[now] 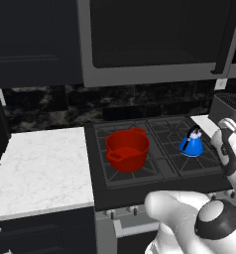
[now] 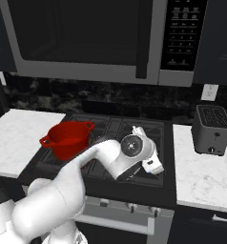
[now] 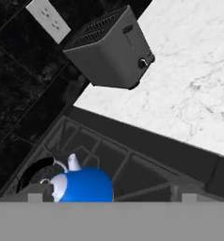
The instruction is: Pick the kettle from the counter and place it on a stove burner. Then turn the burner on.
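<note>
1. One kettle (image 1: 191, 144) is seen standing upright on the stove burner (image 1: 189, 161) at the right of the cooktop, right of the red pot (image 1: 128, 149).
2. Its spout and handle are seen in the hand view just beyond the end effector (image 3: 109, 195), between the two fingertips.
3. The end effector is spread wide and nothing is gripped; the kettle appears released.
4. The burner knobs (image 2: 129, 207) lie on the near front edge, below the end effector.
5. The toaster (image 2: 211, 129) stands on the tabletop (image 2: 201, 176) to the right.

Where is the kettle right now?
The kettle sits on a rear right grate of the cooktop, right of the red pot. In the hand view it lies below the toaster.
</note>
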Robot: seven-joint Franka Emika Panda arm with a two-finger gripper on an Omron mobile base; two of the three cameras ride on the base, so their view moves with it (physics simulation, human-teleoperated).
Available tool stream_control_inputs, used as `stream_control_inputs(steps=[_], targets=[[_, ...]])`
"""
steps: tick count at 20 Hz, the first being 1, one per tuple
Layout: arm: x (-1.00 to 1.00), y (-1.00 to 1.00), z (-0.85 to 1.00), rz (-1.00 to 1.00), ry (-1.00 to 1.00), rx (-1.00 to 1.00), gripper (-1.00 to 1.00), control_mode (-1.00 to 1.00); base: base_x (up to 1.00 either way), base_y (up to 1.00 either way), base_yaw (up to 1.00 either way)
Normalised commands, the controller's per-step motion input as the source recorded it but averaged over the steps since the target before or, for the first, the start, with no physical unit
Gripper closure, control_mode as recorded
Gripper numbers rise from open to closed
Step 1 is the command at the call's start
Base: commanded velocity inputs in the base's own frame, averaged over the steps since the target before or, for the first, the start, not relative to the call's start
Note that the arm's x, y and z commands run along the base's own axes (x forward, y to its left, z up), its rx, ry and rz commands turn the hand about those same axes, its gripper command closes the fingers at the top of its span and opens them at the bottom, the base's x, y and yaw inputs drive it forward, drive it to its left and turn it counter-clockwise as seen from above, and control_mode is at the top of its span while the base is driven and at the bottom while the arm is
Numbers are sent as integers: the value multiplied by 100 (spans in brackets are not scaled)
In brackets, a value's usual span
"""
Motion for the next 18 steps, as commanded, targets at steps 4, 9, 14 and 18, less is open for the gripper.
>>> stream_control_inputs(steps=[4,9,14,18], targets=[[-98,-70,-73,58,0,-5,-100,-100,0,0,0],[-97,-43,-91,69,0,-16,-100,-100,0,0,0],[-97,-6,-100,64,1,-38,-100,-100,0,0,0],[-60,19,-90,31,-23,-55,-100,-100,0,0,0]])
